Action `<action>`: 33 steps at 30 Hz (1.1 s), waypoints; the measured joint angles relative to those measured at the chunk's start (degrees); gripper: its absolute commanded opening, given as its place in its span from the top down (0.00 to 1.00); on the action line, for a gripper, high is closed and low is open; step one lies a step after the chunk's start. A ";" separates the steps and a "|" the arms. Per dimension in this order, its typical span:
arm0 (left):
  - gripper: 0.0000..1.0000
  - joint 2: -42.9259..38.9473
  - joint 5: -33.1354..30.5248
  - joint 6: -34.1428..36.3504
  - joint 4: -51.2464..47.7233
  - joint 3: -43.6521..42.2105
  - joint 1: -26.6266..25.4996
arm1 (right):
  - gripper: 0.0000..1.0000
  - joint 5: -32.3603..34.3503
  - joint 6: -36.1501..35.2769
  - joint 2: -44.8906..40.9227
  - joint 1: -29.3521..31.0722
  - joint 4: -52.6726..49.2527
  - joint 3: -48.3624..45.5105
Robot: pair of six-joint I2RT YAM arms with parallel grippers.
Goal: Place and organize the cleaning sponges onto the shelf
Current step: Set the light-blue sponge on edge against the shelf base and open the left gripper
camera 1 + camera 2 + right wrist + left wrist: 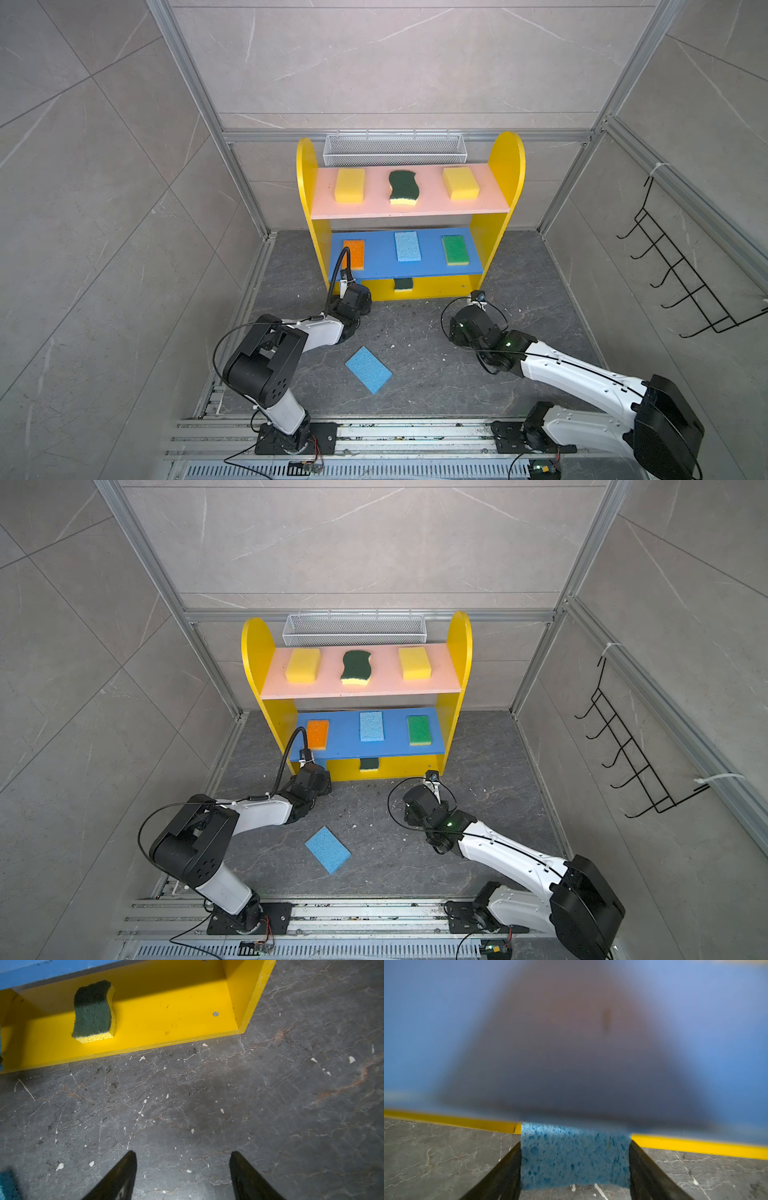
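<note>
The yellow shelf (505,166) stands at the back. Its pink board carries two yellow sponges (350,185) (460,183) and a wavy scourer (402,188). On the blue board lie an orange sponge (354,253), a light blue one (407,246) and a green one (455,249). A second scourer (93,1012) rests on the yellow base. My left gripper (576,1141) is opening around a light blue sponge (575,1157) at the base's left end, under the blue board. Another blue sponge (368,369) lies on the floor. My right gripper (182,1154) hangs open over bare floor.
A white mesh basket (394,149) hangs behind the shelf. A black hook rack (681,266) is on the right wall. Aluminium rails (374,436) run along the front by the arm bases. White crumbs dot the grey floor (207,1095).
</note>
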 measured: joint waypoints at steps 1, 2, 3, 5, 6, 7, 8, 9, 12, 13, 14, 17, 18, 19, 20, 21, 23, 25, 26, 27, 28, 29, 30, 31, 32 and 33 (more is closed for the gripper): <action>0.25 0.44 -0.13 0.00 0.26 0.00 0.02 | 0.27 0.00 0.02 0.04 0.00 0.04 0.00; 0.25 0.66 -0.48 -0.02 0.79 0.04 0.07 | 0.27 0.00 0.04 0.07 0.00 0.13 0.00; 0.25 0.87 -0.55 -0.02 1.03 0.26 0.07 | 0.27 -0.02 0.13 0.13 0.00 0.22 0.00; 0.25 1.36 -0.59 0.00 1.29 0.79 0.13 | 0.27 -0.11 0.20 0.26 0.00 0.22 0.00; 0.24 1.64 -0.61 0.00 1.62 1.07 0.17 | 0.27 -0.22 0.20 0.28 0.00 0.22 -0.02; 0.24 1.88 -0.61 0.00 1.90 1.33 0.24 | 0.27 -0.22 0.20 0.28 0.00 0.22 -0.04; 0.24 2.08 -0.61 0.02 2.01 1.62 0.26 | 0.27 -0.24 0.22 0.28 0.00 0.22 -0.07; 0.24 2.25 -0.61 0.00 2.03 1.90 0.28 | 0.27 -0.24 0.20 0.31 0.00 0.22 -0.07; 0.23 2.75 -0.68 0.00 1.95 2.67 0.28 | 0.27 -0.26 0.20 0.37 0.00 0.22 -0.07; 0.23 2.93 -0.70 0.02 1.95 2.91 0.28 | 0.27 -0.28 0.20 0.39 0.00 0.22 -0.07; 0.23 3.17 -0.76 0.00 1.97 3.08 0.31 | 0.27 -0.35 0.20 0.44 0.00 0.22 -0.07; 0.22 3.74 -1.07 0.00 1.92 3.74 0.39 | 0.27 -0.42 0.20 0.55 0.00 0.22 -0.07; 0.21 3.85 -1.11 0.00 1.75 3.89 0.42 | 0.27 -0.42 0.20 0.59 0.00 0.24 -0.07; 0.19 3.89 -1.20 0.00 1.55 4.00 0.48 | 0.27 -0.42 0.20 0.59 0.00 0.22 -0.07; 0.18 3.96 -1.38 0.00 1.33 4.11 0.50 | 0.27 -0.42 0.20 0.59 0.00 0.24 -0.07; 0.16 4.04 -1.66 -0.02 1.09 4.26 0.50 | 0.27 -0.42 0.20 0.59 0.00 0.22 -0.07; 0.15 4.11 -2.32 -0.04 0.66 4.52 0.50 | 0.27 -0.42 0.20 0.59 0.00 0.22 -0.07; 0.14 4.13 -2.60 -0.04 0.39 4.52 0.52 | 0.27 -0.42 0.20 0.59 0.00 0.22 -0.07; 0.14 4.13 -2.67 -0.04 0.31 4.52 0.52 | 0.27 -0.42 0.20 0.59 0.00 0.22 -0.07; 0.14 4.13 -2.73 -0.04 0.20 4.57 0.52 | 0.27 -0.42 0.20 0.59 0.00 0.22 -0.07; 0.14 4.13 -2.75 -0.04 0.11 4.61 0.52 | 0.27 -0.42 0.20 0.59 0.00 0.22 -0.07; 0.14 4.13 -2.80 -0.04 0.00 4.61 0.52 | 0.27 -0.42 0.20 0.59 0.00 0.22 -0.07; 0.14 4.11 -2.80 -0.04 -0.07 4.61 0.52 | 0.27 -0.42 0.20 0.59 0.00 0.22 -0.07; 0.14 4.04 -2.78 -0.04 -0.13 4.61 0.52 | 0.27 -0.42 0.20 0.59 0.00 0.22 -0.07; 0.15 3.91 -2.73 -0.04 -0.28 4.61 0.52 | 0.27 -0.42 0.20 0.59 0.00 0.22 -0.07; 0.15 3.67 -2.62 -0.04 -0.61 4.61 0.52 | 0.27 -0.42 0.20 0.59 0.00 0.22 -0.07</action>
